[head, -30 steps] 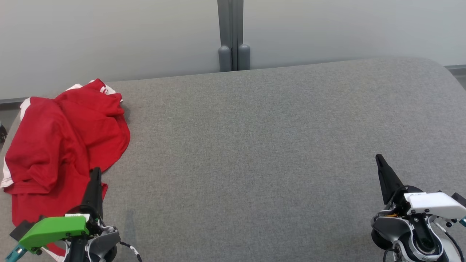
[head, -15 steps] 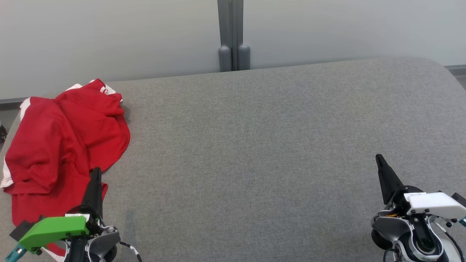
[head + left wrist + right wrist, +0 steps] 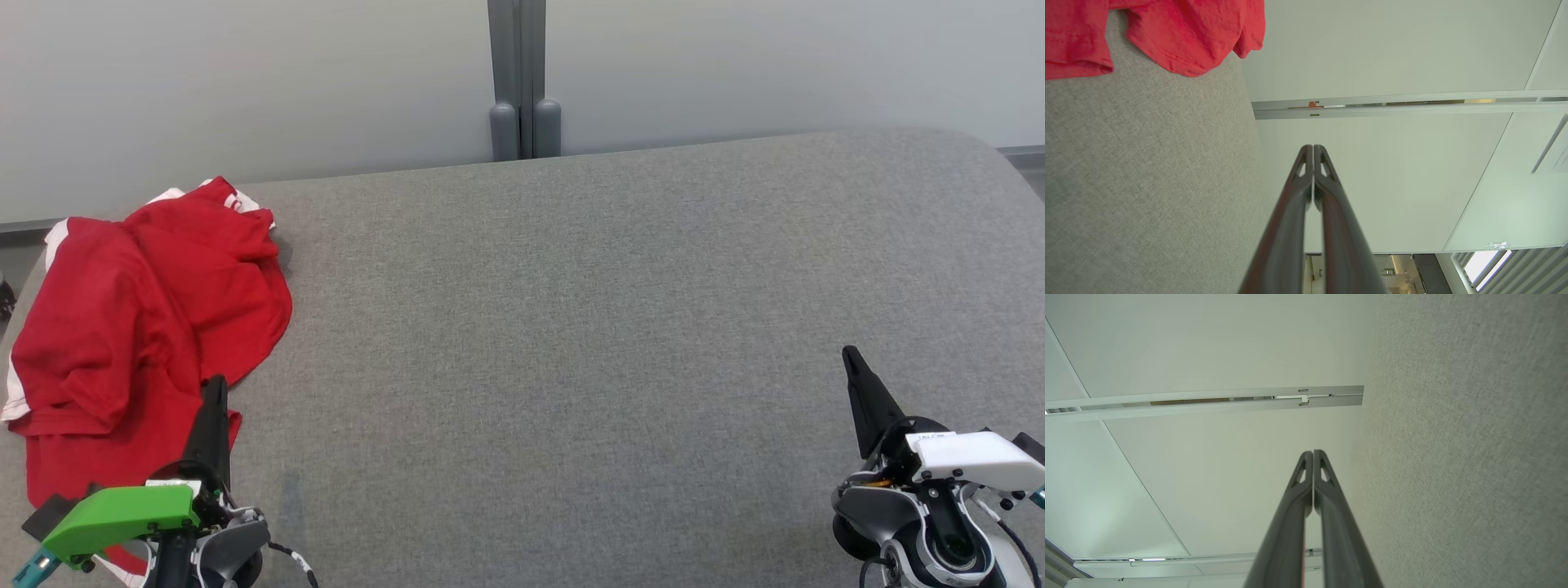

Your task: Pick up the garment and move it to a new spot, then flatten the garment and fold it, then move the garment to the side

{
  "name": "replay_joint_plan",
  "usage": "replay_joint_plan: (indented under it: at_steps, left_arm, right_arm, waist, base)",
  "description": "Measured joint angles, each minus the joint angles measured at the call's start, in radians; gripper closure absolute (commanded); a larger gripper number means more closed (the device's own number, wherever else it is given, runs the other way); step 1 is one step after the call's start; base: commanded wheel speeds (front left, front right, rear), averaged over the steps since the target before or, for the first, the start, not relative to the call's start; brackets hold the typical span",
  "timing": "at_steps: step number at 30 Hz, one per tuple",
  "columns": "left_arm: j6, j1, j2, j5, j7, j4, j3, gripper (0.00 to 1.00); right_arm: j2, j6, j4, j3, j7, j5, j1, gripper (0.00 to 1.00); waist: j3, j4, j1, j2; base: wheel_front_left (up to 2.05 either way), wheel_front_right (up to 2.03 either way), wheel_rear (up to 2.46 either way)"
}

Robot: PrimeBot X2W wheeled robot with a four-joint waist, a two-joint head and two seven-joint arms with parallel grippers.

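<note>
1. Presently, the red garment (image 3: pixel 139 327) lies crumpled at the far-left corner of the grey padded surface (image 3: pixel 571 327). White trim shows along the cloth's left margin and at its far end. One hem reaches towards the surface's near-left edge.
2. Left gripper (image 3: pixel 214 400) sits at the near-left edge of the surface, under a green wrist cover (image 3: pixel 122 510). Its two dark fingers are pressed together, tip to tip, with nothing between them.
3. From the head camera the left finger pair overlaps the garment's near hem. The left wrist camera shows the gripper (image 3: pixel 1313 153) apart from the red cloth (image 3: pixel 1180 36), which lies off to one side on the surface (image 3: pixel 1147 183).
4. Right gripper (image 3: pixel 856 367) sits at the near-right edge of the surface, under a white wrist cover (image 3: pixel 971 457), well apart from the garment. Its fingers are likewise pressed together and empty; the right wrist camera confirms the closed pair (image 3: pixel 1312 457) beside bare grey fabric (image 3: pixel 1474 457).
5. Behind the surface's far edge stands a pale wall panel (image 3: pixel 245 82) with a grey post (image 3: pixel 522 82) at mid-width.
</note>
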Motion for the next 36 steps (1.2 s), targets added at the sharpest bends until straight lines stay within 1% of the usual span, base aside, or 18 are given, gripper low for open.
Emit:
replay_joint_plan:
  at_steps: [36]
  left_arm:
    - [0.0,0.0,0.0,0.0,0.0,0.0,0.0,1.0]
  right_arm:
    - [0.0,0.0,0.0,0.0,0.0,0.0,0.0,1.0]
  waist:
    - [0.0,0.0,0.0,0.0]
  base:
    - [0.0,0.0,0.0]
